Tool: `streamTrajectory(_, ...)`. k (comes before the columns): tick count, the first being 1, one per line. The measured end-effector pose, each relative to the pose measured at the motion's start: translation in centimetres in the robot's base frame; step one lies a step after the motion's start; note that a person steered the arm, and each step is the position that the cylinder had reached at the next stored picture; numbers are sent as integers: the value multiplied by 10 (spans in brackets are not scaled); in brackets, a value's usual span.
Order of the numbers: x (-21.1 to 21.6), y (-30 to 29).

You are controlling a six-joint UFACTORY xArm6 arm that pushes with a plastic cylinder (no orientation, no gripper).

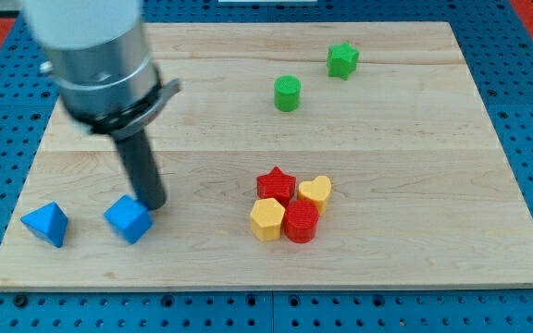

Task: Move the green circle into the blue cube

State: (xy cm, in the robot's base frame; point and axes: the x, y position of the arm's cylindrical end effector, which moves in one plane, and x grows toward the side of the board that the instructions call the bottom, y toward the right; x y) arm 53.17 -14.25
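On the light wooden counter point(415, 250) my tip point(153, 204), the lower end of the straight dark rod, stands just at the upper right edge of the blue cube point(128, 219), touching it or almost touching it; I cannot tell which. The arm has no gripper, so nothing opens or closes here, and the tip holds nothing.

The green circle, a short green cylinder point(287, 93), stands in the upper part of the counter, to the view's right of the rod and well apart from the blue cube. A green star-shaped block point(342, 60) is near it, a little higher and more to the view's right.

A second blue block with a pointed, pyramid-like shape point(45, 224) lies at the view's left of the blue cube, near it but not touching.

Lower and toward the view's right, four blocks sit close together: a red star point(276, 184), a yellow heart point(316, 192), a yellow hexagon-like block point(267, 219) and a red round-edged block point(301, 222).
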Motion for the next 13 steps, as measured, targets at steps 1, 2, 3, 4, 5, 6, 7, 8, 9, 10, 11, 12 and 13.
streamTrajectory(1,8,24)
streamTrajectory(2,34,3)
streamTrajectory(3,35,-60)
streamTrajectory(4,32,-68)
streamTrajectory(5,-5,-18)
streamTrajectory(6,-62,65)
streamTrajectory(7,-113,157)
streamTrajectory(8,-125,209)
streamTrajectory(9,-154,225)
streamTrajectory(10,-187,224)
streamTrajectory(11,-196,172)
streamTrajectory(12,-193,81)
streamTrajectory(13,-163,14)
